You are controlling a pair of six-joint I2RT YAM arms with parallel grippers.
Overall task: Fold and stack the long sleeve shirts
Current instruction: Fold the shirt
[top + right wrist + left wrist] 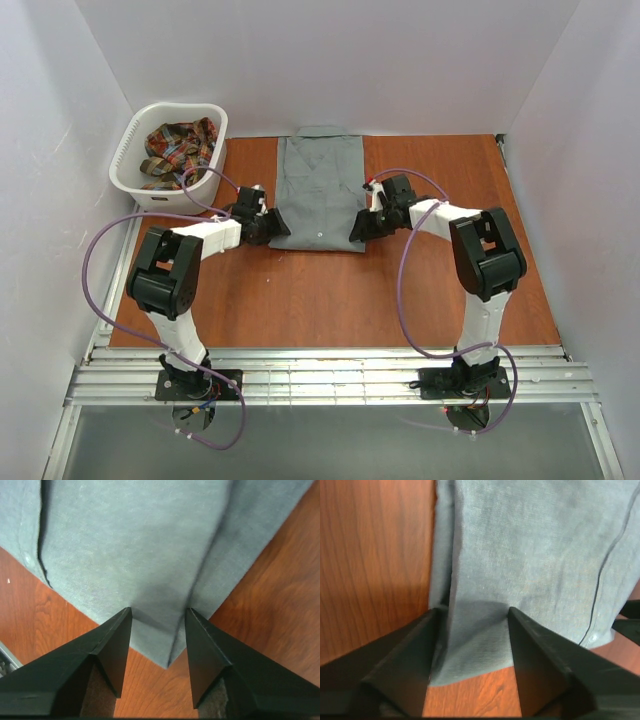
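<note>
The grey shirt is laid flat on the tabletop. It is folded into a long narrow rectangle, with the collar toward the far edge and the button front facing up. The left hand is set at the shirt's near left corner and the right hand at its near right corner. In the left wrist view the 2 fingers are seen spread wide, with the corner of grey cloth lying in the gap between them; nothing is clamped. In the right wrist view the 2 fingers are likewise parted astride the other corner, and no cloth is pinched. Whether the fingertips touch the cloth cannot be told. The plaid shirt is seen crumpled inside the white basket at the far left corner of the tabletop, apart from the grey shirt.
</note>
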